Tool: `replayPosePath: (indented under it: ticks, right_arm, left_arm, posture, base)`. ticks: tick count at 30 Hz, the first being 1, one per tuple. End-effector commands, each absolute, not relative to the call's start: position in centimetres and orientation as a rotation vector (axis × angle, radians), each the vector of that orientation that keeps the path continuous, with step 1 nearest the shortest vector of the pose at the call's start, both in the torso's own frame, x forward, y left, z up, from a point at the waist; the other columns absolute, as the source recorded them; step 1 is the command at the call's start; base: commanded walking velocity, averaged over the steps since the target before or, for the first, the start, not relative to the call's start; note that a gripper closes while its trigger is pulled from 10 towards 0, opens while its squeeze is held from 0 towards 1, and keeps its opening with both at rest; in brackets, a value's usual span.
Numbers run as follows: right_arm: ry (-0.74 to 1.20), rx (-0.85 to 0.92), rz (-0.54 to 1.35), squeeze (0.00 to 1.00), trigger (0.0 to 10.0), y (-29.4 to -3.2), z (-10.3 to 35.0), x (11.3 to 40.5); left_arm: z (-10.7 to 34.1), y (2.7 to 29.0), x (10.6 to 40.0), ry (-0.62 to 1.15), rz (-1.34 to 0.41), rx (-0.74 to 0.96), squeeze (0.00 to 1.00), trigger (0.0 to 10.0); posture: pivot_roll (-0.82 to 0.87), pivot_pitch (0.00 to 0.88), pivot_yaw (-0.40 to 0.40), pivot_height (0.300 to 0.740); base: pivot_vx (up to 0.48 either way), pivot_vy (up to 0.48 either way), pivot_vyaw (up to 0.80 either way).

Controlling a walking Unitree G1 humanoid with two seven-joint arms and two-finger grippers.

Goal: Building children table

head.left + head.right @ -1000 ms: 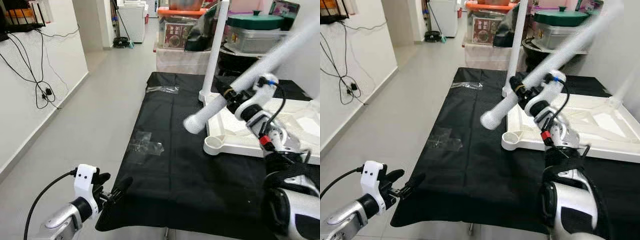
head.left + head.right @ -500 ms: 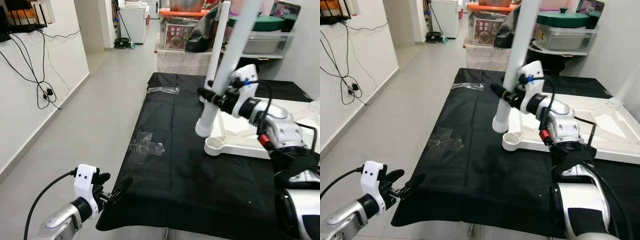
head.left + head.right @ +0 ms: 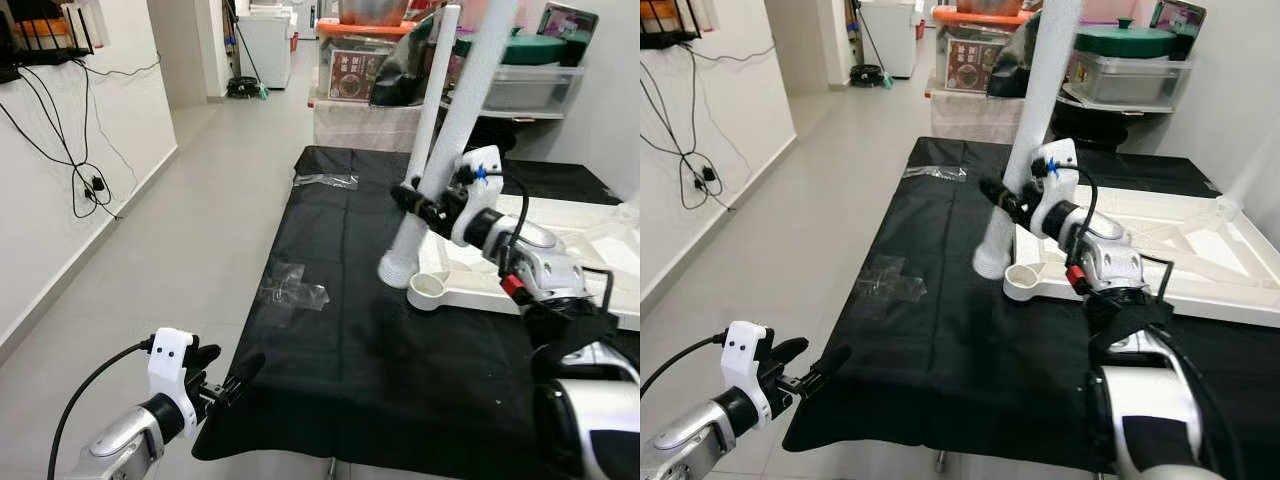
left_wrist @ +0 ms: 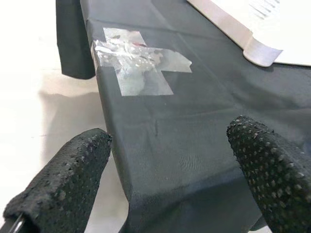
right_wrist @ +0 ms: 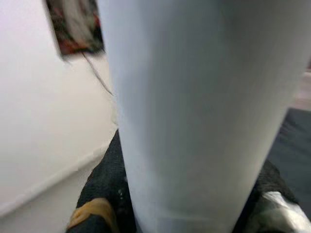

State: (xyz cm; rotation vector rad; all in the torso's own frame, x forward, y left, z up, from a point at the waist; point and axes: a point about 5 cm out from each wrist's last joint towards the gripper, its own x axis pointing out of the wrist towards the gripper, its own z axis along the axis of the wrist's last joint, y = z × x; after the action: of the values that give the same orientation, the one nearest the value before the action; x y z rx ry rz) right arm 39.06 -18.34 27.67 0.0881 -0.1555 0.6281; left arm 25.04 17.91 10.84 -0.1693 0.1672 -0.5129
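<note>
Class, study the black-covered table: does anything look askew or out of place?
Yes. The white leg in the right gripper leans, its foot beside the corner socket of the tabletop, not in it. Crumpled clear plastic lies on the black cloth.

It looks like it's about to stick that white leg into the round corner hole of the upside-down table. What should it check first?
1. Grip: right gripper shut around the white leg: ok.
2. Leg's lower end over the corner socket: not ok, it sits beside it.
3. Leg upright: not ok, tilted.
4. Socket free of debris: ok.
5. Left gripper out of the way at the black cloth's edge: ok.
</note>
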Motion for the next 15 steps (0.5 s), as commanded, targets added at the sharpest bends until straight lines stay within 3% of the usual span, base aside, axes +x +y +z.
replayPosePath:
  ticks: [1,6,10,11,13,14,15]
  right_arm:
    - [-0.183,0.108,0.652,0.0,0.0,-18.2,28.4,38.8]
    - [-0.183,0.108,0.652,0.0,0.0,-18.2,28.4,38.8]
    - [-0.169,0.05,0.829,0.0,0.0,-16.3,28.2,37.5]
    - [-0.15,0.015,0.933,0.0,0.0,-14.8,27.9,36.5]
    - [-0.15,0.015,0.933,0.0,0.0,-14.8,27.9,36.5]
    - [-0.101,-0.014,1.067,0.0,0.0,-12.2,26.8,35.1]
    - [-0.101,-0.014,1.067,0.0,0.0,-12.2,26.8,35.1]
  left_arm:
    - [10.9,18.0,25.1,0.169,-0.513,-0.159,0.0,10.0]
    - [10.9,18.0,25.1,0.169,-0.513,-0.159,0.0,10.0]
    - [12.4,18.7,25.4,0.131,-0.545,-0.117,0.0,10.0]
    - [13.9,19.0,25.8,0.094,-0.587,-0.038,0.0,10.0]
    - [13.9,19.0,25.8,0.094,-0.587,-0.038,0.0,10.0]
    - [16.8,19.3,27.0,0.029,-0.638,0.171,0.0,10.0]
    - [16.8,19.3,27.0,0.029,-0.638,0.171,0.0,10.0]
  posture:
    - [0.08,0.0,-0.049,0.74]
    - [0.08,0.0,-0.049,0.74]
    - [0.08,0.0,-0.053,0.74]
    - [0.08,0.0,-0.052,0.74]
    - [0.08,0.0,-0.052,0.74]
    - [0.08,0.0,-0.045,0.74]
    - [0.08,0.0,-0.045,0.74]
  base:
    - [0.0,0.0,0.0]
    - [0.0,0.0,0.0]
    - [0.0,0.0,0.0]
    - [0.0,0.0,0.0]
    - [0.0,0.0,0.0]
    - [0.0,0.0,0.0]
    - [0.0,0.0,0.0]
